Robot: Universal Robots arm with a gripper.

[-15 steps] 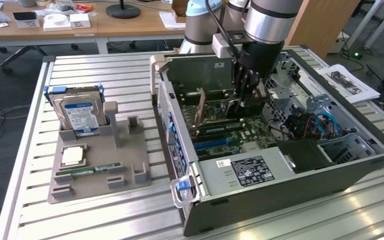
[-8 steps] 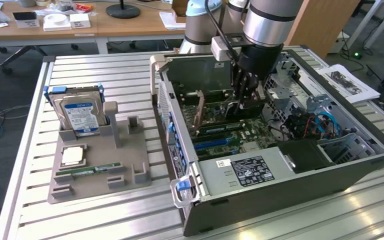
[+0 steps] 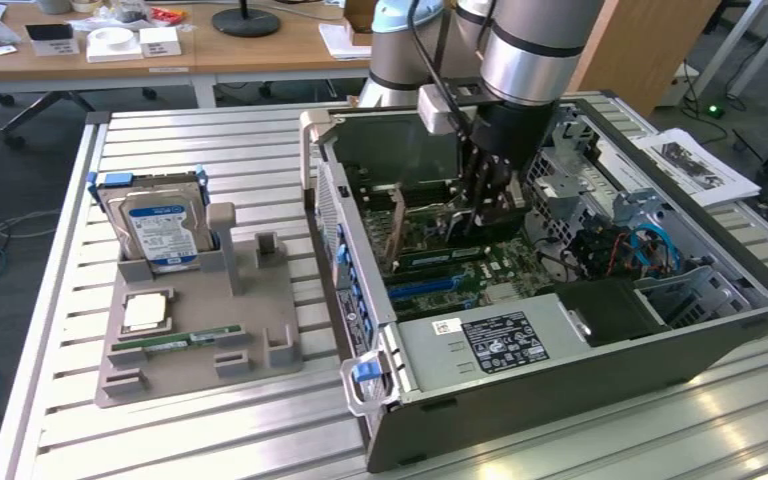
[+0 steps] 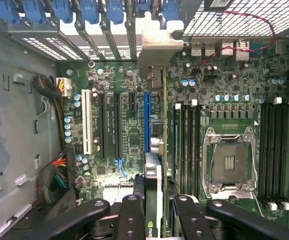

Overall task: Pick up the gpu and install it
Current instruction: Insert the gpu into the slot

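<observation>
The gpu (image 4: 154, 190) shows edge-on in the wrist view as a thin card with a green logo on its near end, and its silvery bracket (image 4: 159, 47) lies by the rear slot openings. My gripper (image 4: 157, 215) is shut on it, one black finger (image 4: 132, 215) on each side. The card hangs over the motherboard right beside the long blue slot (image 4: 147, 117); I cannot tell whether it touches the board. In the exterior view my gripper (image 3: 488, 205) reaches down into the open computer case (image 3: 357, 300).
On the exterior view's left, a grey holder (image 3: 197, 360) carries a hard drive (image 3: 157, 230), a processor (image 3: 144, 312) and a RAM stick (image 3: 177, 341). Inside the case are the bare processor socket (image 4: 229, 160), memory slots (image 4: 187, 140), cable bundles (image 4: 54, 175) and the power supply (image 3: 491, 345).
</observation>
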